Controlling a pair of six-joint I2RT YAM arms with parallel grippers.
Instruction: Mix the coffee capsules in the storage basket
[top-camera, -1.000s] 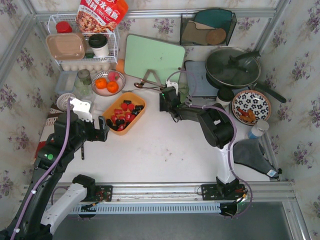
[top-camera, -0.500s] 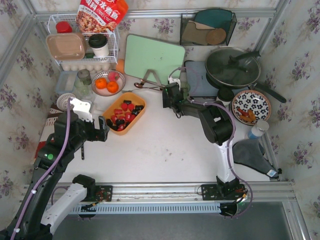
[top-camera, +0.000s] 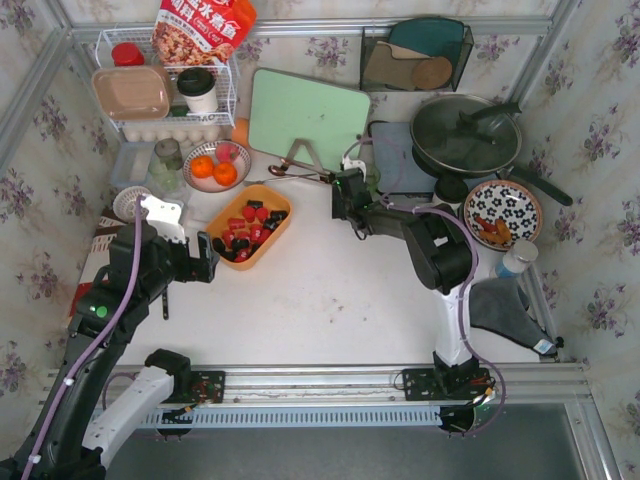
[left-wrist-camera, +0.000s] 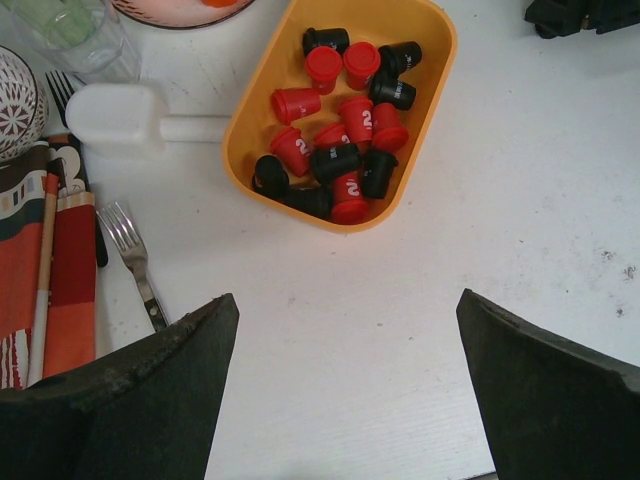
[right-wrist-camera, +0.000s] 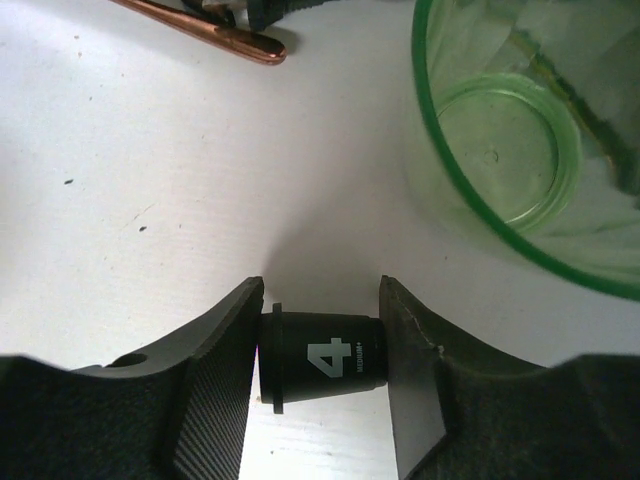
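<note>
The orange-yellow storage basket (top-camera: 281, 232) sits left of the table's centre and holds several red and black coffee capsules (top-camera: 248, 228). The left wrist view shows the basket (left-wrist-camera: 432, 60) and capsules (left-wrist-camera: 340, 120) ahead of my left gripper (left-wrist-camera: 345, 300). That gripper (top-camera: 205, 268) hangs open and empty over bare table, near the basket's front corner. My right gripper (top-camera: 343, 190) is far from the basket, beside a green glass (top-camera: 366, 183). In the right wrist view its jaws (right-wrist-camera: 321, 300) are shut on a black capsule (right-wrist-camera: 325, 358) marked "4", lying sideways low over the table.
The green glass (right-wrist-camera: 520, 140) stands close to the right fingers, a copper spoon (right-wrist-camera: 215, 35) just beyond. A fruit bowl (top-camera: 215, 165), cutting board (top-camera: 308, 115), pan (top-camera: 465, 135) and patterned plate (top-camera: 502, 212) crowd the back. A fork (left-wrist-camera: 135, 260) and white scoop (left-wrist-camera: 125, 120) lie left of the basket.
My right gripper has shifted slightly right and back toward the green glass, and its jaws have closed onto the black capsule. The left arm has not moved.
</note>
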